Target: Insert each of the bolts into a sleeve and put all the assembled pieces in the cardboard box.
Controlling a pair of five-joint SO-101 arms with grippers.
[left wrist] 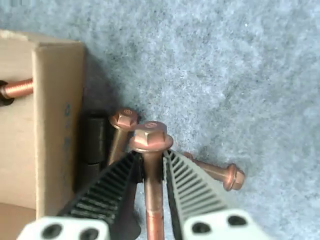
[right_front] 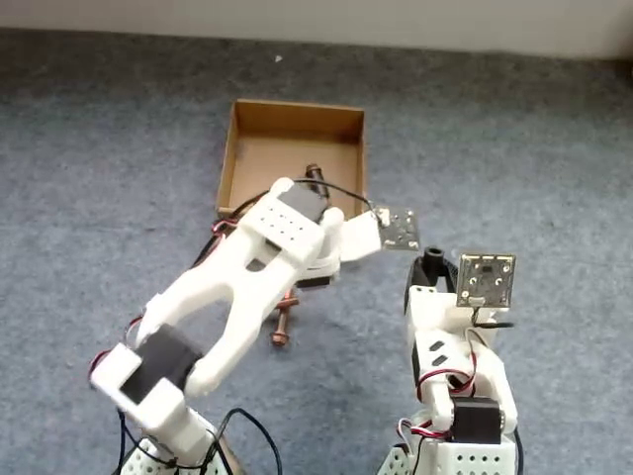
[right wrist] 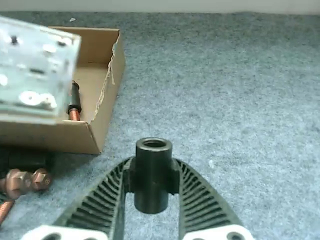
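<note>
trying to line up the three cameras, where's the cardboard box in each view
High view: the cardboard box lies at the upper middle of the picture.
Left wrist view: its corner wall stands beside the bolt gripped in the left hand.
Right wrist view: it sits beyond the sleeve gripped in the right hand, off to one side.
Shared landmark: the assembled piece lying inside the box.

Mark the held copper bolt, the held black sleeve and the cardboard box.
copper flanged bolt (left wrist: 150, 136), left wrist view, hex head.
black cylindrical sleeve (right wrist: 152, 175), right wrist view, side wall.
brown cardboard box (right_front: 297, 121), high view, far wall.
</note>
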